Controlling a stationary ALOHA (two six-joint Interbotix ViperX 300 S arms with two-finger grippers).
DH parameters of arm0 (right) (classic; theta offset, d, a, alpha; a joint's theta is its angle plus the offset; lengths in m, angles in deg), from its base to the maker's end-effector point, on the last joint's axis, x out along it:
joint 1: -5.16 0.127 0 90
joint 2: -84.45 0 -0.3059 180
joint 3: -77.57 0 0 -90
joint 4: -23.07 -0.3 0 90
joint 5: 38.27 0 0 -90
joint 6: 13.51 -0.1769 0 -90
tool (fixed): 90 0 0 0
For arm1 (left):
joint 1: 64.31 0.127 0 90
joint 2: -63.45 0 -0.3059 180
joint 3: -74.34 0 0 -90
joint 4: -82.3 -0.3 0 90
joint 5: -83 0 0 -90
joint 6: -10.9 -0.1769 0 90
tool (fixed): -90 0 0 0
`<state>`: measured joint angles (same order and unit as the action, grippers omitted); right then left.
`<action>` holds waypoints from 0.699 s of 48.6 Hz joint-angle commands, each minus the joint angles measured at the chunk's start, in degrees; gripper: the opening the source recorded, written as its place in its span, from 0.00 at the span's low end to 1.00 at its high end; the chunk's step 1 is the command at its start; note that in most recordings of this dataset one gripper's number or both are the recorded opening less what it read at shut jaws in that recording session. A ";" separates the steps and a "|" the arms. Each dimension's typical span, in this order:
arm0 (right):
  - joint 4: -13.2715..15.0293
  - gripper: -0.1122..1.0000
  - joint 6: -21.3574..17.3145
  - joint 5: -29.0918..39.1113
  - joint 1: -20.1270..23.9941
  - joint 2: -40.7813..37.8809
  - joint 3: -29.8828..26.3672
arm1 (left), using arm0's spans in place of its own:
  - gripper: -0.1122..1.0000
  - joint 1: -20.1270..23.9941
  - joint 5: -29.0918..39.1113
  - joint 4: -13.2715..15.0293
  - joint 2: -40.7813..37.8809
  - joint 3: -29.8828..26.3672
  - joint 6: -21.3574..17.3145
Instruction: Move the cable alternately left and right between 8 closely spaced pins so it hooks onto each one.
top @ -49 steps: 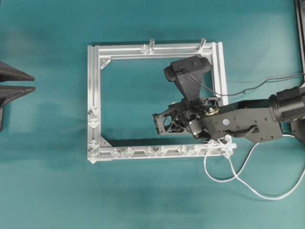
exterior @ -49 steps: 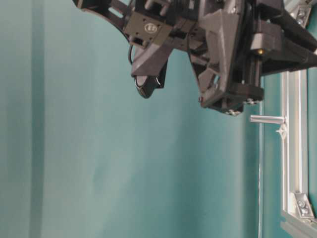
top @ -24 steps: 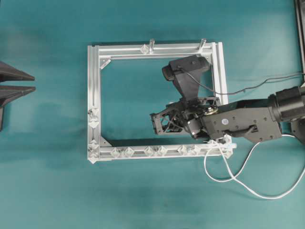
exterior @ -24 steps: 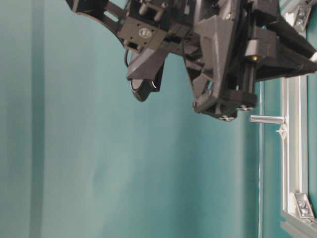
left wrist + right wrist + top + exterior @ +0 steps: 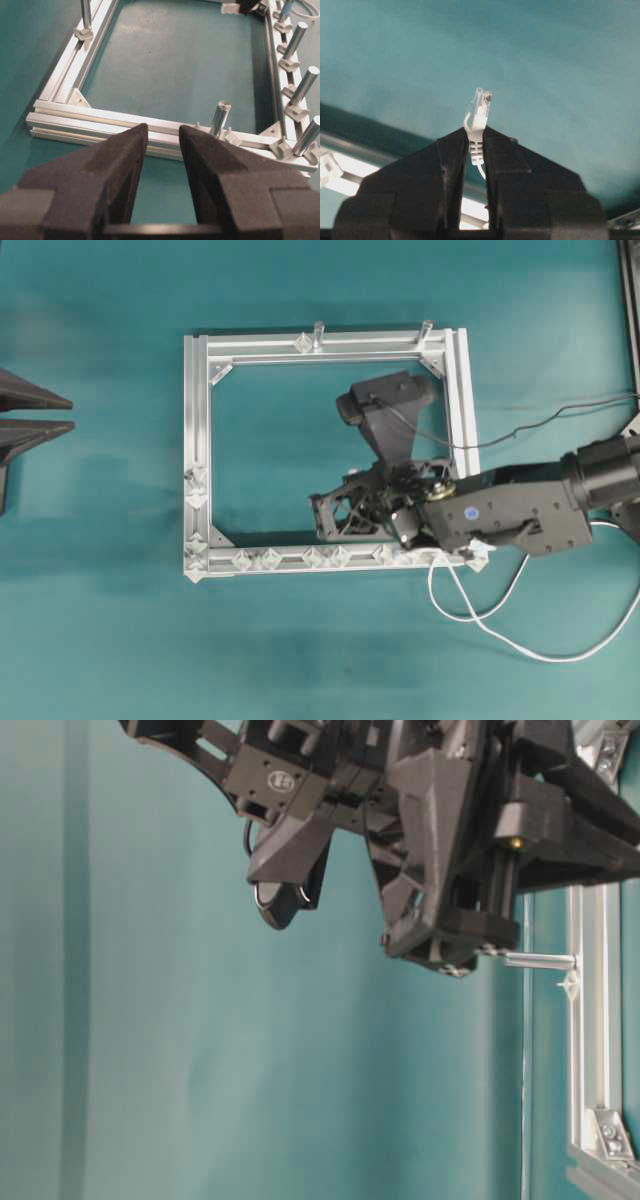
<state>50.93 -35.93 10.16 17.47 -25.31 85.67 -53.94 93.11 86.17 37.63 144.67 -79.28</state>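
Cable (image 5: 478, 145), thin white cord with clear plug, sits pinched in my right gripper (image 5: 476, 142) jaws above the translucent diamond pins (image 5: 313, 557); left gripper (image 5: 161, 145) jaws gape. Next, I'd weave around the nearest pin.

The teal worktop (image 5: 100, 640) lies bare left of and below the rectangular silver aluminium frame (image 5: 197, 440), and the left half of the frame's inside is open. The black right arm (image 5: 500, 515) covers the frame's lower right corner, with the looping white cable (image 5: 520, 640) on the worktop just below. Whitish diamond-shaped pins (image 5: 310, 557) crowd the bottom rail, and two upright grey metal posts (image 5: 318, 333) stand on the top rail.
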 commanded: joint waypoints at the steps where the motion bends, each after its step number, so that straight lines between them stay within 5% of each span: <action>1: -0.09 0.21 -0.44 -0.09 1.14 0.53 -1.67 | 0.44 0.18 -0.53 -0.18 -0.35 -0.53 0.00; 34: -1.58 0.21 -7.12 0.26 7.38 -0.18 -2.72 | 0.44 0.18 -0.53 -0.18 -0.35 -0.53 0.00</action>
<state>49.26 -42.96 10.34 24.32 -26.45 84.27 -53.94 93.11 86.17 37.63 144.67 -79.37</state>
